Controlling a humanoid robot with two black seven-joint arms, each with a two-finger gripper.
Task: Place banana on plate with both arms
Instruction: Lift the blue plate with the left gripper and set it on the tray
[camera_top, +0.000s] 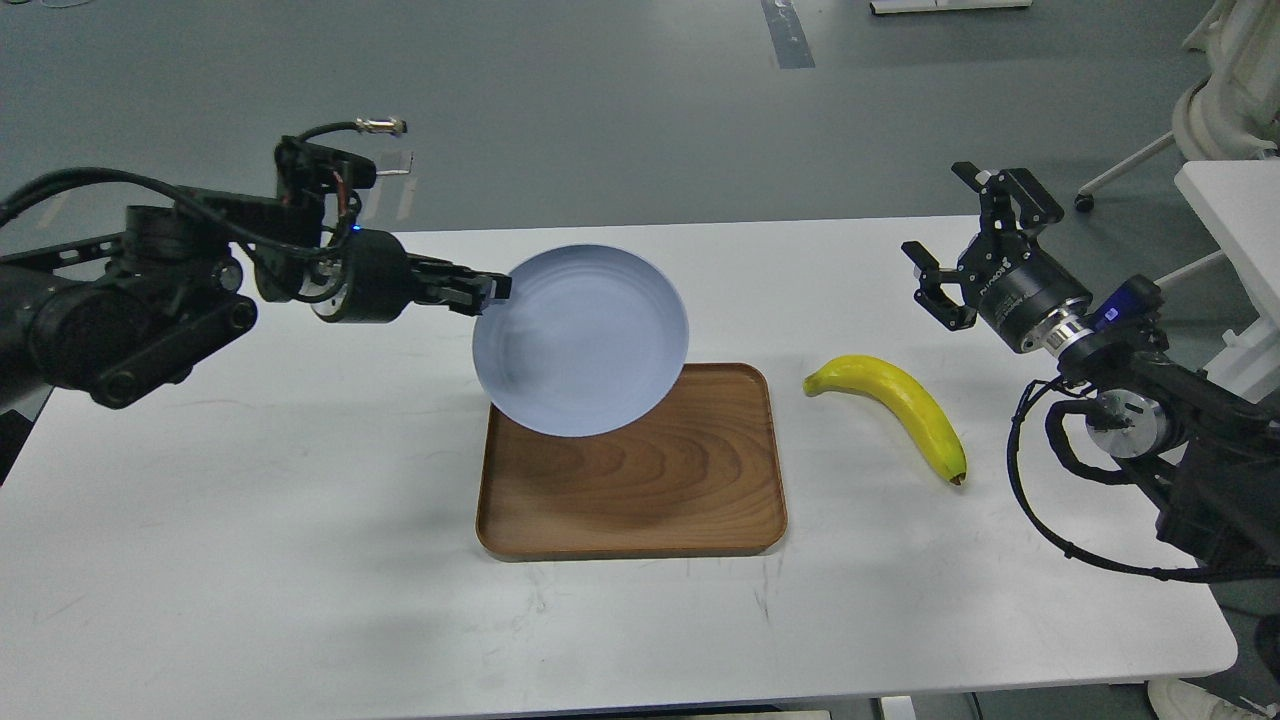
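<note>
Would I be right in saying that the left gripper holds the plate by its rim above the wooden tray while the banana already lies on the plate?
Not quite. In the head view the banana lies on the white table, right of the wooden tray, not on the plate. The left gripper does hold the plate by its rim above the tray.

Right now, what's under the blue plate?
Under the raised, tilted plate, held at its rim by the left gripper, lies the wooden tray. The tray's back-left part is covered by the plate.
</note>
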